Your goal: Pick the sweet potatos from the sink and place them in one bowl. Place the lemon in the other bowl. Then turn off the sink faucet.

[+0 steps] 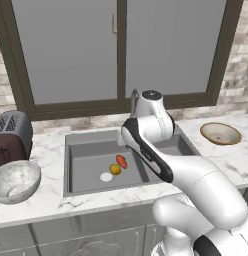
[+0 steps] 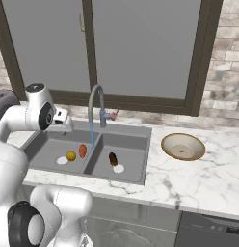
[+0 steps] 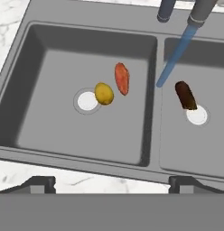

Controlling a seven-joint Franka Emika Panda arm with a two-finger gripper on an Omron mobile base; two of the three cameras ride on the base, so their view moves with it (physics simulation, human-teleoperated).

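you have the two-finger gripper [image 3: 111, 184] hanging high above the grey metal double-basin sink [image 3: 152, 103], its jaws spread wide with nothing between them; the two dark finger tips sit at the bottom left and bottom right of the hand view.

in that view the orange-red oblong sweet potato [image 3: 122, 78] lies in the left basin, above centre of the frame, so it is ahead of the jaws and far below them. its long axis runs nearly top to bottom of the frame, tilted a little, while the finger tips stand left and right of each other, so by my reading the jaws already straddle its narrow width. the small round yellow lemon [image 3: 104, 93] sits just beside it, lower left, next to the pale drain, possibly touching; you cannot tell from here.

the dark brown-maroon sweet potato [image 3: 185, 95] lies in the right basin, right of centre, angled, its lower end at that basin's drain. blue water streams from the tall grey gooseneck faucet [image 2: 96, 109] at the top of the frame.

in the left base view the shallow tan bowl with a brownish rim [image 1: 221, 134] rests on the marble counter at right, the deep grey-white marbled bowl [image 1: 15, 180] at lower left. both look empty; i judge nothing is placed yet.
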